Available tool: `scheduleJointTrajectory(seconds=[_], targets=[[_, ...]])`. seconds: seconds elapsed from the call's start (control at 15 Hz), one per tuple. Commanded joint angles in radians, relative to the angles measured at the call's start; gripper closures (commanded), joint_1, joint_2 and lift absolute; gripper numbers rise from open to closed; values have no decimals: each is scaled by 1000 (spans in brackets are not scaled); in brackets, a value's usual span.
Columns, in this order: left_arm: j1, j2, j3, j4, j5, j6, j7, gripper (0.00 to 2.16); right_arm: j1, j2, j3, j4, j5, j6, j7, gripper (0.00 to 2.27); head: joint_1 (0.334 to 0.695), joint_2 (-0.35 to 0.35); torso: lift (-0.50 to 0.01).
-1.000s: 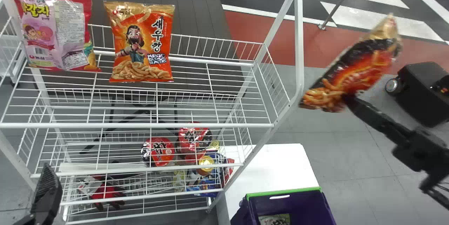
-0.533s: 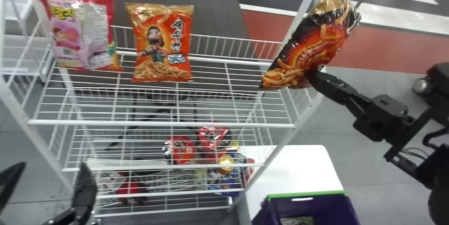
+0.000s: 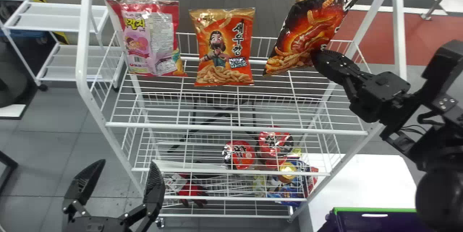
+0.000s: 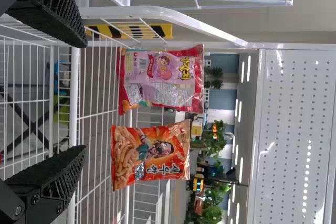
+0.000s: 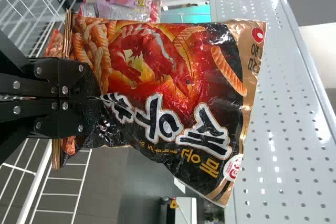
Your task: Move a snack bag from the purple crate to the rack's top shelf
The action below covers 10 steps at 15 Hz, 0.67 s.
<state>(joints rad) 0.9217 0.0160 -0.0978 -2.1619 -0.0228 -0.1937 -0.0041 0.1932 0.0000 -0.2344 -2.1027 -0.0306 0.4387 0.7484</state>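
Observation:
Tilted above the right part of the rack's top shelf [image 3: 238, 128], a black and orange snack bag [image 3: 307, 26] is pinched at its lower part by my right gripper [image 3: 320, 56]. In the right wrist view the gripper [image 5: 94, 98] is closed on the lower edge of the bag [image 5: 173, 87]. My left gripper [image 3: 124, 177] stands open and empty in front of the rack's lower left; its two fingers are apart in the left wrist view, the gripper [image 4: 84, 98] facing the shelf. A corner of the purple crate [image 3: 376, 222] shows at the lower right.
A pink bag [image 3: 152, 40] and an orange bag [image 3: 224, 49] stand upright on the top shelf, left of the held bag. White posts [image 3: 399, 26] rise at the rack's sides. Red cups [image 3: 242, 154] are on lower shelves. A white table [image 3: 372, 181] is beside the rack.
The right gripper has carried the black and orange bag leftward from outside the rack to over the top shelf. The head view has shifted left, bringing the left gripper further into sight.

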Motion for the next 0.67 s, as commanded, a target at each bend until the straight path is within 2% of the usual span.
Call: scheduleJointTrajectory(seconds=[0.0, 0.13, 0.4, 0.6], targets=[[-7, 2, 4, 10, 6, 3, -1, 137, -29, 1, 44, 150, -25, -142, -69, 1521, 695, -44, 0], [-7, 2, 6, 13, 6, 3, -1, 137, -64, 1, 66, 262, -34, -237, -139, 1521, 695, -30, 0], [-20, 2, 9, 31, 14, -3, -1, 137, -133, 1, 89, 388, -34, -237, -161, 1521, 695, -20, 0], [-27, 2, 7, 37, 14, -3, -1, 137, -158, 1, 109, 441, -22, -271, -213, 1521, 695, -12, 0]])
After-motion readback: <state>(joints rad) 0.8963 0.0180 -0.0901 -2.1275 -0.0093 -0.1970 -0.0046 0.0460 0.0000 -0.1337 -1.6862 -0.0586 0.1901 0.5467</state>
